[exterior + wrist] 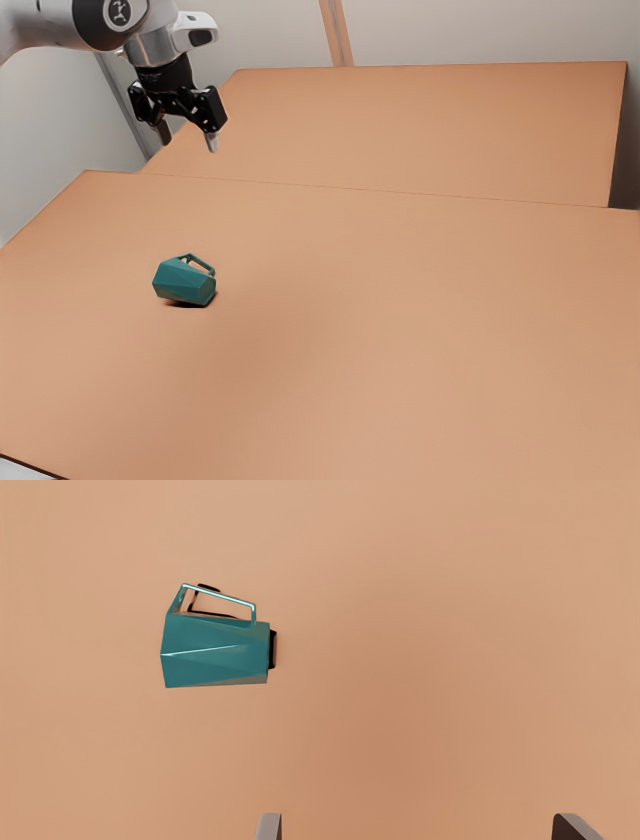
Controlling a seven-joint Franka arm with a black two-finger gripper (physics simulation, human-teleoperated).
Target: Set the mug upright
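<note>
Lighting, soft and fairly bright: tabletop (400, 350) is warmly lit, with a diffuse darker patch in the wrist view. Shadow, one, tight and near-black: lies under the mug (183, 283) in the exterior view. Glints, pale and thin: run along the handle (220, 594) and one facet ridge. Deep shade: sits at the exterior view's right edge.

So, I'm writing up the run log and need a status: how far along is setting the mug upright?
Nothing looks done: the teal mug lies on its side on the table. Nothing is in hand; the gripper hangs open above the tabletop, away from the mug. Left: reaching it, gripping it, and turning it upright.
</note>
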